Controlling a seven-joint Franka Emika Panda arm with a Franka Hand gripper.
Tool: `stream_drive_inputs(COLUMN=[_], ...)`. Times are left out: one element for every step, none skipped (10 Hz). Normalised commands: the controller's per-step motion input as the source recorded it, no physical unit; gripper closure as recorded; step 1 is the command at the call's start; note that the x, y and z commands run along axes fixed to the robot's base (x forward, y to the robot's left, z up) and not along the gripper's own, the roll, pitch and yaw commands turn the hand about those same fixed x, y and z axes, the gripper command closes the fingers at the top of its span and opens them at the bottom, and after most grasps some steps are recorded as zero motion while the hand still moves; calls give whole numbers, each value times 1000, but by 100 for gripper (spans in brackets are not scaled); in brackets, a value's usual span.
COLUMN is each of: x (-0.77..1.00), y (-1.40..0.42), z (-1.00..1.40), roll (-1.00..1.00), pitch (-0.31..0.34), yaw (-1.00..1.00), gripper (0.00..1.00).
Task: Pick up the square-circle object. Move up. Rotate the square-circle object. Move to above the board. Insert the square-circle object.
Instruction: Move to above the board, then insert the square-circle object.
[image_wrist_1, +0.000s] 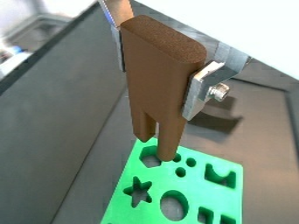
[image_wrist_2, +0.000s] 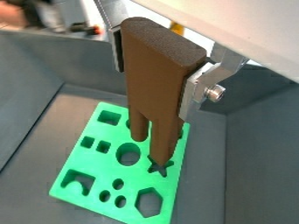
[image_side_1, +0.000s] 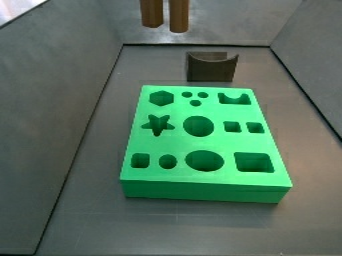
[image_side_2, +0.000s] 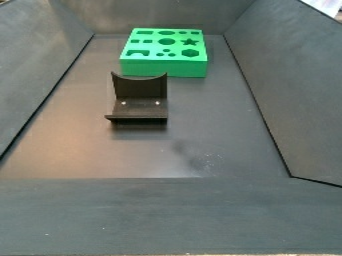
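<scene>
The square-circle object (image_wrist_1: 158, 79) is a tall brown block hanging upright with its two prongs pointing down. My gripper (image_wrist_1: 162, 66) is shut on its upper part, with a silver finger (image_wrist_1: 201, 87) on each side; both wrist views show this (image_wrist_2: 160, 70). The green board (image_wrist_1: 198, 194) lies on the floor below the prongs, also in a wrist view (image_wrist_2: 176, 179). In a side view only the prong tips (image_side_1: 163, 12) show at the top edge, well above the board (image_side_1: 267, 180). The board (image_side_2: 167, 65) also shows in a side view where the gripper is out of view.
The dark fixture (image_side_1: 211, 66) stands on the floor just beyond the board's far edge, also in a side view (image_side_2: 138, 98). Dark sloping walls enclose the floor on all sides.
</scene>
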Motion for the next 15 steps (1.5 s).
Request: stream_drive_inputs(x=[52,53,56,57,58,63,59,0,20,531,271,203,151,43,-120], y=[-49,-36,-31,-22,-22,-21,-19,-74,-243,-337,-697,-769,-749,-691,-783], z=[28,23,29,27,25,24,22,-206,-694,-1000,-1000,-1000,-1000,-1000,-900], roll=[-19,-13,-9,0,15,25,27,-36,0,0,46,63,74,114,243], pitch=[177,196,223,231,198,166,138,17,91,0,-43,-36,-27,-21,-50], yaw=[1000,1000,1000,893,631,406,202,0,-31,-131,-14,0,0,0,171], gripper=[100,100,100,100,100,100,100,100,100,100,100,100,100,100,100])
